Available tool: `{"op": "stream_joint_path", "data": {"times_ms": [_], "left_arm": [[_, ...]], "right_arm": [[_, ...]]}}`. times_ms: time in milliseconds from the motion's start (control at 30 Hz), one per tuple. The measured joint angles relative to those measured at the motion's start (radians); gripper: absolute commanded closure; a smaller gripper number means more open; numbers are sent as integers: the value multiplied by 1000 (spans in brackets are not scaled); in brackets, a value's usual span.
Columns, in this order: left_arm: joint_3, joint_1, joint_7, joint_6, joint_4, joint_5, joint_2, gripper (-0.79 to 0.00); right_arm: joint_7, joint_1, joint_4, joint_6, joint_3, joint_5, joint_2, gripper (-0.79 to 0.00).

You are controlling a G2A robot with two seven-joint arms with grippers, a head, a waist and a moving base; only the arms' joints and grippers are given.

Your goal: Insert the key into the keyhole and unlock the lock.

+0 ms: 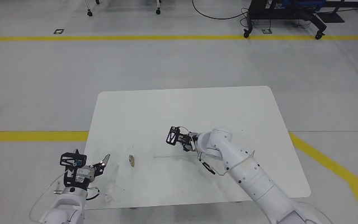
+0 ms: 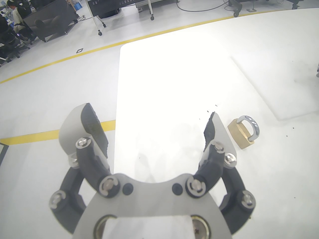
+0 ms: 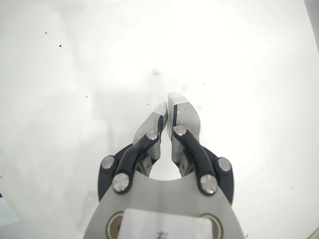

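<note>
A brass padlock (image 1: 131, 161) with a silver shackle lies on the white table (image 1: 224, 106) near its front left. In the left wrist view the padlock (image 2: 240, 133) lies just beside one finger. My left gripper (image 1: 96, 166) hangs open over the table's front left edge, and nothing sits between its fingers (image 2: 149, 115). My right gripper (image 1: 193, 147) is at the table's middle, tips well above the surface. Its fingers (image 3: 167, 108) are pressed shut. A thin pale sliver shows between the pads, and I cannot tell what it is. No key is recognisable.
A thin white sheet (image 2: 274, 80) lies flat on the table beyond the padlock. The table's left edge (image 2: 119, 88) runs beside the left gripper, with floor and a yellow line (image 1: 45, 136) past it. Carts and racks stand far behind.
</note>
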Motion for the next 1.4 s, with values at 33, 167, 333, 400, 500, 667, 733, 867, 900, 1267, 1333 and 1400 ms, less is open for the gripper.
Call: {"op": "stream_joint_path", "data": {"times_ms": [33,167,333,400,500,667,733,867,900,1267,1333,1400], "left_arm": [[0,0,0,0,0,0,0,-785],[0,0,0,0,0,0,0,-785],[0,0,0,0,0,0,0,-785],[0,0,0,0,0,0,0,-785],[0,0,0,0,0,0,0,-785],[0,0,0,0,0,0,0,-785],[0,0,0,0,0,0,0,-785],[0,0,0,0,0,0,0,-785],[0,0,0,0,0,0,0,-785],[-24,2,29,-5,-51,-71,-4,-785],[-42,4,48,-37,-101,-160,-6,-785],[-43,2,45,-112,-160,-312,-11,-785]], "right_arm": [[-7,-1,-5,-8,7,2,2,0],[-57,-29,-65,-30,66,7,21,0],[-158,-109,-169,-13,158,9,49,0],[-216,-151,-198,-8,207,51,59,0],[-313,-219,-213,-17,282,178,70,0],[-458,-345,-175,-82,386,598,72,0],[-453,-369,-152,-109,399,736,73,0],[-398,-402,-128,-139,413,947,76,0],[-381,-403,-129,-141,418,962,78,0],[-372,-403,-131,-141,422,959,80,0],[-386,-415,-129,-141,417,984,77,0],[-398,-420,-124,-144,402,1042,72,0]]}}
